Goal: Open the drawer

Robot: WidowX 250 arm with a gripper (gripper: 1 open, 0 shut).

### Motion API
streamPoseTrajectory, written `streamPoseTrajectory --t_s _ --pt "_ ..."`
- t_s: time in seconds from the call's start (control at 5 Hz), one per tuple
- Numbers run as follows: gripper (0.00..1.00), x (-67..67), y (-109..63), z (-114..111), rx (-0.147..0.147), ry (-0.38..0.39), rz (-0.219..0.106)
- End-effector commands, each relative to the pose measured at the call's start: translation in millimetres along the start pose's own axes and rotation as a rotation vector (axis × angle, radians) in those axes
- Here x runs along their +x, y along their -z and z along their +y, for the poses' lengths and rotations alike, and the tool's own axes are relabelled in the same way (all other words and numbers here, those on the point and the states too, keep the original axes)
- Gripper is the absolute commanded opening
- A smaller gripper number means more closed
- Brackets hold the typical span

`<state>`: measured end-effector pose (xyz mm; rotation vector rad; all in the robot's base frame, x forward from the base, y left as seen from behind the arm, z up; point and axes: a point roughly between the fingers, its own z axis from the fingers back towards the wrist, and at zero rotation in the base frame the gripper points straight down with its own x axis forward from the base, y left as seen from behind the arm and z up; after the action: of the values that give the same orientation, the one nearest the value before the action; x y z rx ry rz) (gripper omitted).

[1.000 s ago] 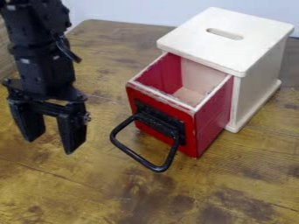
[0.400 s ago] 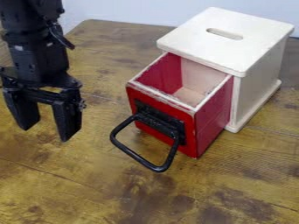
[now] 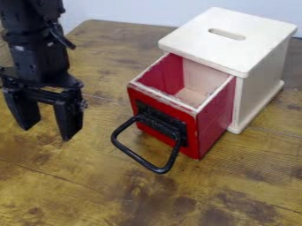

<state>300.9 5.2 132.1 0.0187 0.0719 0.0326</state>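
One view shows the red drawer pulled well out of the pale cabinet on the wooden table, its long axis running from upper right to lower left and its black loop handle pointing lower left. The gripper hangs left of it, apart, jaws spread and empty, pointing down.

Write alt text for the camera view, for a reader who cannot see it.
A red drawer stands pulled out of a pale wooden cabinet, its black loop handle sticking out above the wooden table. To the left, apart from it, a black robot claw hangs open, pointing down.
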Motion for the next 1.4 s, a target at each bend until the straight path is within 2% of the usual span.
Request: streamPoseTrajectory --t_s 0.0,0.6,1.0,1.2 --pt "1.0 5.1 -16.2 -3 0.009 0.01 -0.065" --pt "1.0 3.4 -1.9 -4 0.02 0.014 -0.046" --pt "1.0 -1.2 -6.3 -7 0.009 0.024 -0.044" --pt "1.0 -2.5 -9.8 -5 0.002 0.025 -0.053"
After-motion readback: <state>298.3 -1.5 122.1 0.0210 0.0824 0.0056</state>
